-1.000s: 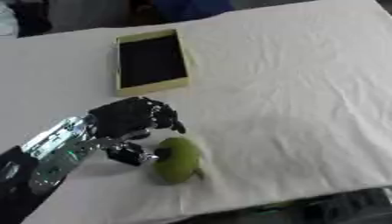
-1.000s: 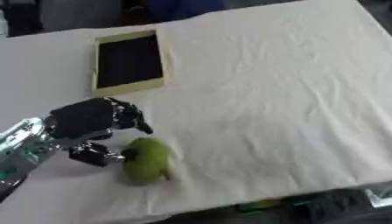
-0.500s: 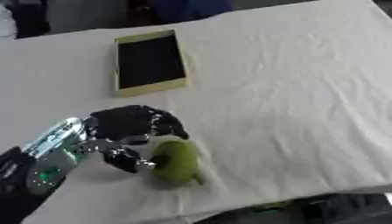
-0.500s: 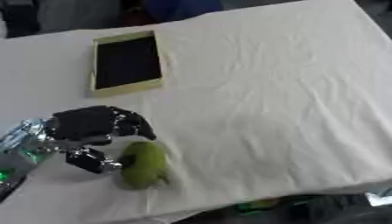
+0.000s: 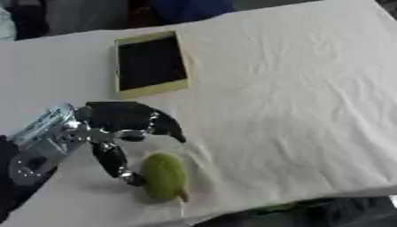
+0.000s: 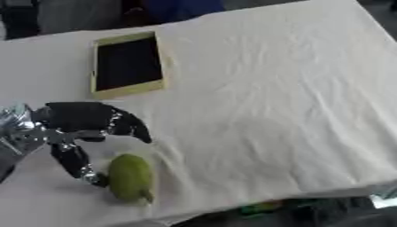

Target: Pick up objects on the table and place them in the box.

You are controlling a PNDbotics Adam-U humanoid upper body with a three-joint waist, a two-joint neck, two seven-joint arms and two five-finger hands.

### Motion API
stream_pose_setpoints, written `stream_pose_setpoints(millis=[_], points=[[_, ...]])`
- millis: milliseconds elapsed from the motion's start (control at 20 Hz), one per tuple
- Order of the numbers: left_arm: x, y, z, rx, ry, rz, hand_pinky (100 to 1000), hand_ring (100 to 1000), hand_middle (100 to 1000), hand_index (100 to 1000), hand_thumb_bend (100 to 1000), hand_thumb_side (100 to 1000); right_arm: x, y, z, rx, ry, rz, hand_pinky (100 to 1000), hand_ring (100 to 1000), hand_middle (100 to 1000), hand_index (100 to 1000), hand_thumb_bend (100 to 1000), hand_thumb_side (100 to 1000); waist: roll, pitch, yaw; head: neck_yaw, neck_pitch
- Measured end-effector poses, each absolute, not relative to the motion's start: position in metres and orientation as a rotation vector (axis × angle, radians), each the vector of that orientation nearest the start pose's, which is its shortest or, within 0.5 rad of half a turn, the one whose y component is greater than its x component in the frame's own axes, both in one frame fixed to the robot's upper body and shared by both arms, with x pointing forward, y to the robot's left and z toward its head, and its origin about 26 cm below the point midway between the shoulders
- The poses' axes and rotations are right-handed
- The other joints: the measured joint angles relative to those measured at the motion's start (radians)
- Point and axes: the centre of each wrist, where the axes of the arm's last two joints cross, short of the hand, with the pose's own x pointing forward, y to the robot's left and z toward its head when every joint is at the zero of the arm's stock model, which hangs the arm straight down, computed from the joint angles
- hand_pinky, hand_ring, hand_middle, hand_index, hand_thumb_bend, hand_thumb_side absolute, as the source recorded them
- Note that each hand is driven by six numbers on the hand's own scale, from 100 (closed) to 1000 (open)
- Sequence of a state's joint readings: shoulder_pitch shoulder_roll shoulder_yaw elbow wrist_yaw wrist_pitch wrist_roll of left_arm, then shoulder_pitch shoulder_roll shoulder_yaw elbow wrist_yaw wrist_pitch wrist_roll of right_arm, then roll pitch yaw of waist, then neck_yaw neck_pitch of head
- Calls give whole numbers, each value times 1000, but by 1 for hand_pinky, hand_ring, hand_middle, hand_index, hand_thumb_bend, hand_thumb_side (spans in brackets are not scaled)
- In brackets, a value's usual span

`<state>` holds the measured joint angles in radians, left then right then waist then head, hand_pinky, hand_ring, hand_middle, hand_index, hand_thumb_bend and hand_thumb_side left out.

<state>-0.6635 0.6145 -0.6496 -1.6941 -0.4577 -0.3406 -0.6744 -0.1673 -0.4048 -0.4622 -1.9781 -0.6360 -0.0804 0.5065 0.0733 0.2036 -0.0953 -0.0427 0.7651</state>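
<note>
A green oval fruit (image 5: 164,176) lies on the white cloth near the table's front edge. My left hand (image 5: 120,122) hovers just behind and to the left of it, open, with fingers arched over the cloth and the thumb (image 5: 114,160) reaching down beside the fruit's left side. The thumb tip looks to touch or nearly touch the fruit. A shallow yellow box (image 5: 149,63) with a dark inside sits farther back on the table. My right hand shows in neither view.
The white cloth covers the whole table (image 5: 294,84), wrinkled at the right. The front edge runs close below the fruit. Dark shapes and something blue lie beyond the far edge.
My left hand has opened wider, its fingers spreading toward the fruit and the thumb dropping beside it. The fruit has moved a little toward the front left. The camera has shifted a little.
</note>
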Motion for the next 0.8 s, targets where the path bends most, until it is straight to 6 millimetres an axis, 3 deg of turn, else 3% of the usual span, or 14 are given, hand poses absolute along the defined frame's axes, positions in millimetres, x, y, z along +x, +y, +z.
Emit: stream_pose_setpoints(millis=[400,800], points=[[344,168,178,-113,1930,2910,697,836,742,874,730,100,259,-395,208,259,-2372,343,718,549,576,901,100,637,0,0,1,-2,0],[342,164,163,-131,2011,2851,626,802,700,879,714,100,259,-395,207,261,-2369,330,715,548,575,901,100,639,0,0,2,-4,0]])
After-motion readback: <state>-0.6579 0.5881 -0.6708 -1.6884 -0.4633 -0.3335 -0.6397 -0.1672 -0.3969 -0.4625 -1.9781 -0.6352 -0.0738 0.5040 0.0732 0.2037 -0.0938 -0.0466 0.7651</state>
